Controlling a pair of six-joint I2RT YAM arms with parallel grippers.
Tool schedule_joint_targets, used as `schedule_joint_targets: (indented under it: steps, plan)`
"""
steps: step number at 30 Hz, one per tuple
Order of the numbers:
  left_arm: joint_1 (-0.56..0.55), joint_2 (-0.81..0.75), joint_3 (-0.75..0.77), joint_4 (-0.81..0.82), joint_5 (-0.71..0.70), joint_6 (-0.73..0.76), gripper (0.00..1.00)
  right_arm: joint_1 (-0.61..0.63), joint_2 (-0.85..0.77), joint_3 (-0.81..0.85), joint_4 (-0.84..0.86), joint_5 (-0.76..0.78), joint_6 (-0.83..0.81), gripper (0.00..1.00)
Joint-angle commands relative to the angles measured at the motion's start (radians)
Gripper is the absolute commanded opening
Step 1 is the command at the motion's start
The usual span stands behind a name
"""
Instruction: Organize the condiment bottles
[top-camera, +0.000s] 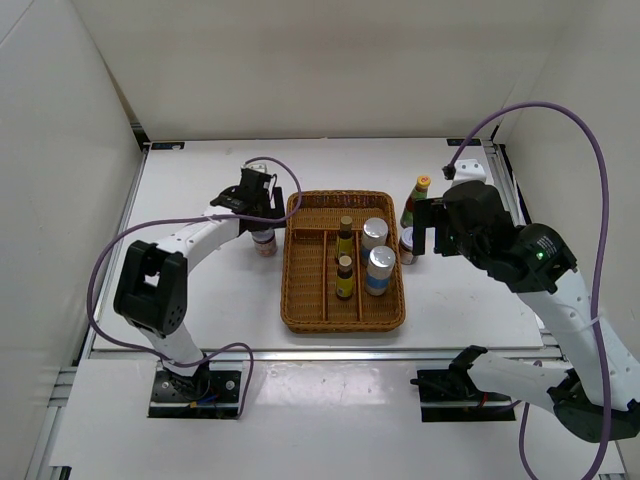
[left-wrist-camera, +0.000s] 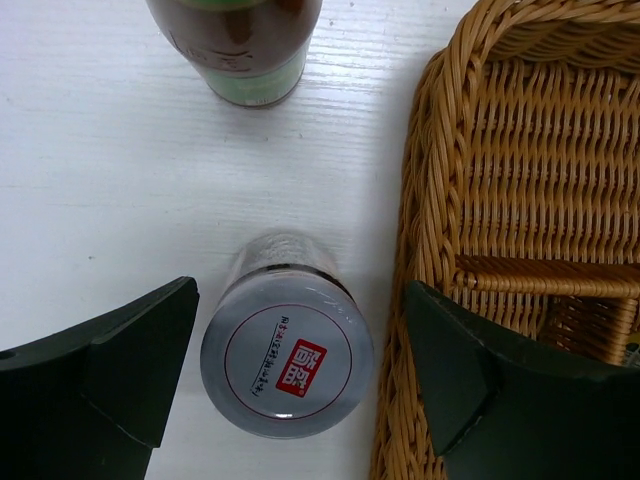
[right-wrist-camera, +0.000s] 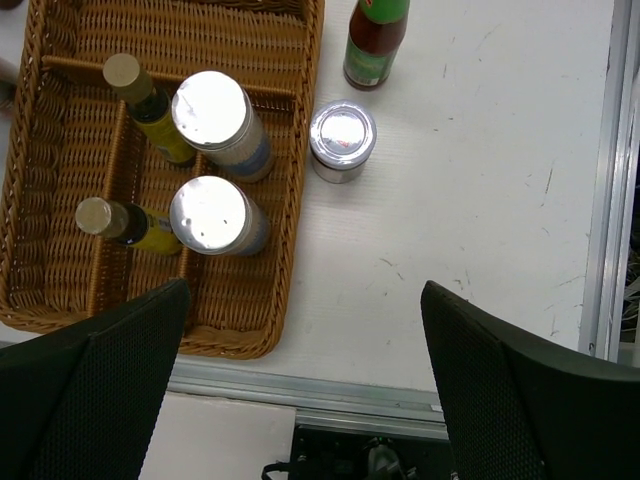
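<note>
My left gripper (left-wrist-camera: 300, 310) is open, its fingers on either side of a dark jar (left-wrist-camera: 287, 362) with a pale pinkish lid and a red logo, not touching it. The jar stands just left of the wicker tray (left-wrist-camera: 520, 150). A red-green sauce bottle (left-wrist-camera: 245, 50) stands behind it. In the top view this jar shows just below the left gripper (top-camera: 262, 222). My right gripper (right-wrist-camera: 303, 300) is open and empty, high above the table. Below it a second jar (right-wrist-camera: 342, 135) and an orange-capped sauce bottle (right-wrist-camera: 375, 40) stand right of the tray.
The tray (top-camera: 296, 300) holds two yellow-labelled mini bottles (top-camera: 346, 237) (top-camera: 344, 275) in a middle lane and two silver-lidded cylinders (top-camera: 375, 235) (top-camera: 380, 268) in the right lane. Its left lanes and back compartment hold nothing. White walls enclose the table; a metal rail runs along the near edge.
</note>
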Motion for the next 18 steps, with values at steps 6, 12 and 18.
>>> schedule_joint_targets:
  steps: [6,12,18]
  plan:
    - [0.007,-0.005,-0.042,0.034,0.048,-0.032,0.83,-0.001,-0.006,0.010,-0.005,0.038,-0.021,0.99]
    - [0.007,-0.051,-0.011,0.009,0.038,-0.011,0.26,-0.001,-0.006,0.010,-0.014,0.038,-0.021,0.99]
    - [-0.042,-0.138,0.102,-0.077,-0.065,0.028,0.11,-0.001,-0.006,0.010,-0.014,0.047,-0.021,0.99]
